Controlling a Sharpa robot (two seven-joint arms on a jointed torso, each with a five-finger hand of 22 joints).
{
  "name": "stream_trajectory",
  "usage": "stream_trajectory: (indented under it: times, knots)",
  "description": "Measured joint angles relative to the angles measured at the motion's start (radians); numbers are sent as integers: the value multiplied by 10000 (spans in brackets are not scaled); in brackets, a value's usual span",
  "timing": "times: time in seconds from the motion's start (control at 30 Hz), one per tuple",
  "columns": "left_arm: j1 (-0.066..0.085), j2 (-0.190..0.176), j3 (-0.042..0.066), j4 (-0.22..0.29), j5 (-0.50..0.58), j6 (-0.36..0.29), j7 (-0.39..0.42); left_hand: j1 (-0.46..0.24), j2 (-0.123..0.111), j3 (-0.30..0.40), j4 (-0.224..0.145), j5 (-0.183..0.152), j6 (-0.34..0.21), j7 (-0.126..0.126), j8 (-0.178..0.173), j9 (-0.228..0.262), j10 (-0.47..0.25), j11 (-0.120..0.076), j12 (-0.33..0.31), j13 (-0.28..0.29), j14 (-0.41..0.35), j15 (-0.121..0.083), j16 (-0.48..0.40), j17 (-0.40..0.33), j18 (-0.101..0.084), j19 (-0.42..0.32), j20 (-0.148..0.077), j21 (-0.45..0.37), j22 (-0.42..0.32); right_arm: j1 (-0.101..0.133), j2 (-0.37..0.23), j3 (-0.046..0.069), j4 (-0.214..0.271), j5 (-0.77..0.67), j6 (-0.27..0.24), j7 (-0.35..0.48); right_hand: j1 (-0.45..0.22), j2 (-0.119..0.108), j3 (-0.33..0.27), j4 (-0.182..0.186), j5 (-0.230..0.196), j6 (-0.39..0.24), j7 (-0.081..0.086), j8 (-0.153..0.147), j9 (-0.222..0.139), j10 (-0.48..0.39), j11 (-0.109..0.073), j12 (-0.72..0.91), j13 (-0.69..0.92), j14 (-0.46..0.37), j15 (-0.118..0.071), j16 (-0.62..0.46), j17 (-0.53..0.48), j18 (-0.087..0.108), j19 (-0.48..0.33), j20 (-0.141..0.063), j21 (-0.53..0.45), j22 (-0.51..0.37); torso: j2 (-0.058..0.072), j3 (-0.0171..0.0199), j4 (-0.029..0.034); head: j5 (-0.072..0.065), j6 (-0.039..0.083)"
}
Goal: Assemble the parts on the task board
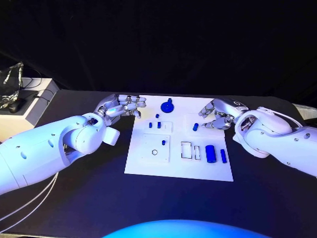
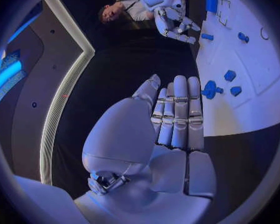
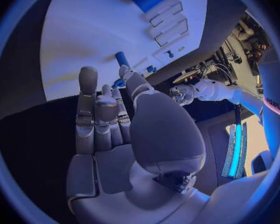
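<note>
Head view: the left robot hand (image 1: 124, 106) hovers at the far left corner of the white task board (image 1: 148, 166) on the black bench (image 1: 94, 198), fingers extended side by side and holding nothing. Just right of that hand, near the board's far edge, sits a round blue part with a stub (image 1: 167, 106), and nearer the robot lie two small blue pegs (image 1: 155, 125). Further right, a short blue peg (image 1: 195, 127) lies just beside the right robot hand (image 1: 217, 115), its long axis running roughly toward and away from the robot. Nearer the robot than that hand, a larger blue cylinder (image 1: 210, 153) and a thin blue bar (image 1: 223, 156) lie parallel, long axes also running toward and away from the robot. The right robot hand hovers at the board's right edge, fingers partly curled and empty.

Left wrist view shows what the head view hides: the left palm flat, fingers straight together, with the round part (image 2: 210, 89) past the fingertips. Right wrist view shows the short peg (image 3: 122, 59) just beyond the right fingertips, free of them. No writing on the board can be read.
</note>
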Motion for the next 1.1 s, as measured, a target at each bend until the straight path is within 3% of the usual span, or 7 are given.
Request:
stream_trajectory:
  times: [0.33, 0.93, 1.1]
  knots:
    - [-6, -3, -1, -5, 0, 14, -2, 0, 0, 0, 0, 0, 0, 0, 0, 0, 0, -1, 0, 0, 0, 0, 0, -1, 0, 0, -1, 0, -1, 9, 289, -5, -276, -187, 609, -13, 53, 53, 52, -52, 0, 1, 1, 0, 0, 205, -74, 0, 0, 0, -1, -4, 32, 7, 37, -37, -41, 24, 12, -10, 4, 18, -33]
    - [-9, -4, -1, -11, 0, 21, -7, 0, 0, 0, 0, 0, 0, 0, 0, 0, 1, -2, 2, 0, 0, 0, 0, -2, -1, -1, -1, 1, -3, -18, 641, -50, -400, -273, 1167, -12, -254, 175, 1316, -324, 0, 445, 115, -1, 1, 890, -238, -39, -1, 20, -51, 43, 133, 1, 97, -95, -79, 331, 6, -14, -9, 48, -128]
    - [-9, -4, -1, -11, -1, 23, -9, 0, 0, 0, 0, 0, 0, 0, 0, 0, 1, -2, 3, 0, 0, 0, 0, -2, 0, -1, -1, 1, -4, -26, 692, -58, -437, -284, 1244, -12, -321, 240, 1753, -331, -350, 652, 149, -1, 1, 982, -244, -39, -1, 56, -86, 43, 141, -23, 124, -122, -78, 416, 5, -8, -13, 48, -128]
